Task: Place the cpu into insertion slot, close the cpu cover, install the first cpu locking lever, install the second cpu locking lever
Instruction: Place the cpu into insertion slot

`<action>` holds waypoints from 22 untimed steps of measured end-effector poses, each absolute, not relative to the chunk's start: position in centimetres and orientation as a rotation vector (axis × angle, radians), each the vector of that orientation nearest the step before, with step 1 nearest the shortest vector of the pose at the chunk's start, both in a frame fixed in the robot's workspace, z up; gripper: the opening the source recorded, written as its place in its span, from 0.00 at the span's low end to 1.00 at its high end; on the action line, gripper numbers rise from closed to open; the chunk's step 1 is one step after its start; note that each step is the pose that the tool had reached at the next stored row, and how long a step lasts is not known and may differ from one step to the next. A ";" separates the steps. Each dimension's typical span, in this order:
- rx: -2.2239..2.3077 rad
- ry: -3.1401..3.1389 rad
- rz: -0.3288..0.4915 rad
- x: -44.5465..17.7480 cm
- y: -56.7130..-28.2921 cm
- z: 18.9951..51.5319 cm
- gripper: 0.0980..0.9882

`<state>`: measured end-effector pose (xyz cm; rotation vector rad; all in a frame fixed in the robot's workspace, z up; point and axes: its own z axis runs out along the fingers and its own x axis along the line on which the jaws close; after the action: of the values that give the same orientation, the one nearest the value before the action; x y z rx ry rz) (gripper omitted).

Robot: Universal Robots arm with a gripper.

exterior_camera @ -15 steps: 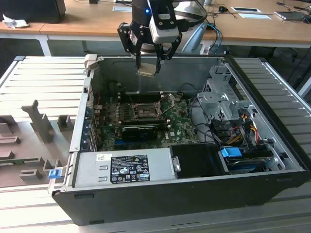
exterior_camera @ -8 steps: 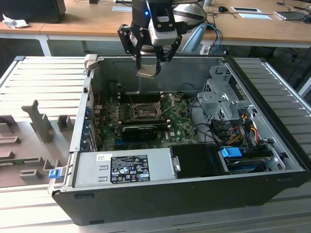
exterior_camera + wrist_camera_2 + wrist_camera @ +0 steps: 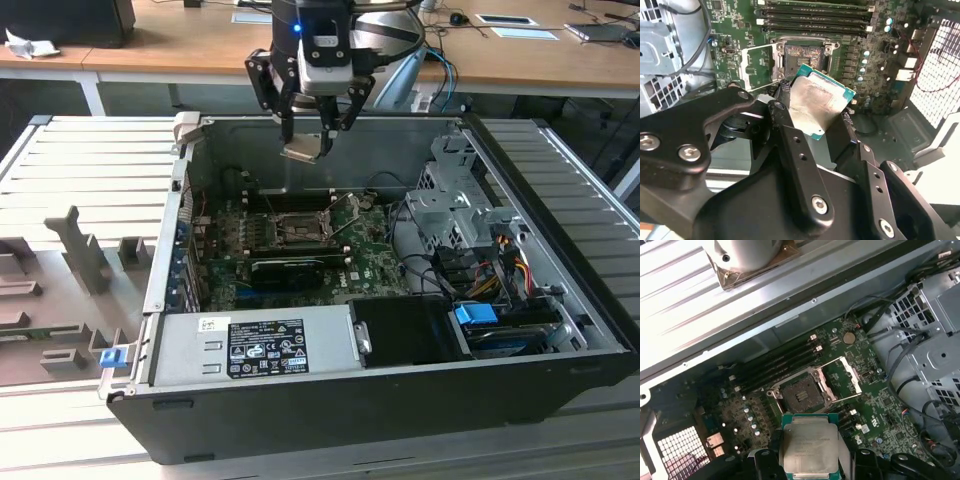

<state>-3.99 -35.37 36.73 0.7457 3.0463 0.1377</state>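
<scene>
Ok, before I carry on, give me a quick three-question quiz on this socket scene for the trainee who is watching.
1. Fill in: the gripper is shut on the ____.
2. True or false: the cpu already sits in the insertion slot.
3. The cpu cover is: A, shut over the slot; B, swung open beside the slot; C, held in the gripper.

Key: 1 cpu; 2 false, it is held above the board; 3 B.

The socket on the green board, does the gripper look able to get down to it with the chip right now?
Probably yes. The gripper holds the chip above the socket. The cover is swung open to one side, and nothing lies on the socket's dark centre or in between.
</scene>
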 end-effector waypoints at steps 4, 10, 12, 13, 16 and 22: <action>0.806 3.029 0.138 -4.0 -35.4 36.7 0.48; 0.878 3.007 0.137 -4.0 -35.4 36.6 0.48; 0.916 2.994 0.137 -4.0 -35.4 36.6 0.48; 0.928 2.990 0.137 -4.0 -35.4 36.6 0.48; 0.974 2.974 0.137 -4.0 -35.4 36.5 0.48; 1.030 2.953 0.136 -4.0 -35.3 36.4 0.48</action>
<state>-4.01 -35.35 36.44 1.0304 2.9533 0.1363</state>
